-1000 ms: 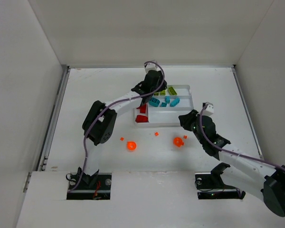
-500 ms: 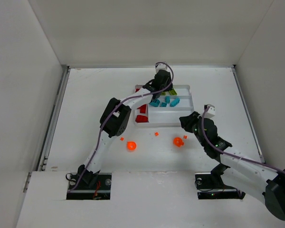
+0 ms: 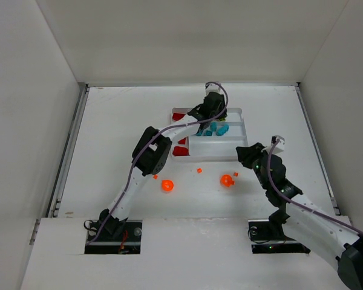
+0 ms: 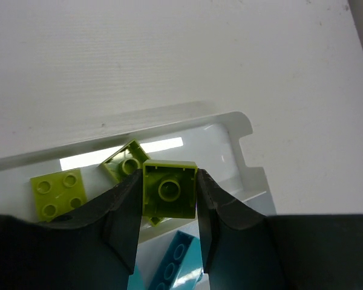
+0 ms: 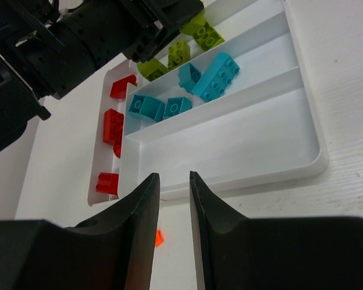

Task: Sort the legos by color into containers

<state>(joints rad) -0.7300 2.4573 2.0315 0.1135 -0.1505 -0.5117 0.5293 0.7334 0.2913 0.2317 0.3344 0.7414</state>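
Observation:
The white tray (image 3: pixel 241 140) lies at the table's middle back. Its narrow left slot holds red legos (image 5: pixel 113 125), the middle long slot teal ones (image 5: pixel 216 75), the far slot yellow-green ones (image 4: pixel 56 192). The near long slot (image 5: pixel 230 145) has no bricks in it. My left gripper (image 4: pixel 169 202) is shut on a yellow-green 2x2 brick (image 4: pixel 169 188), held above the far slot; it also shows in the top view (image 3: pixel 213 112). My right gripper (image 5: pixel 174 181) is slightly open and empty, just in front of the tray's near rim (image 5: pixel 242 181).
Orange legos lie on the table in front of the tray: two rounded ones (image 3: pixel 167 185) (image 3: pixel 227 180) and small bits (image 3: pixel 199 170) (image 3: pixel 155 176) (image 3: pixel 236 174). One orange bit (image 5: pixel 159 237) shows beside my right fingers. White walls close in the table.
My left gripper has moved right along the tray's far side, and lower over the yellow-green slot. My right arm has shifted a little to the right.

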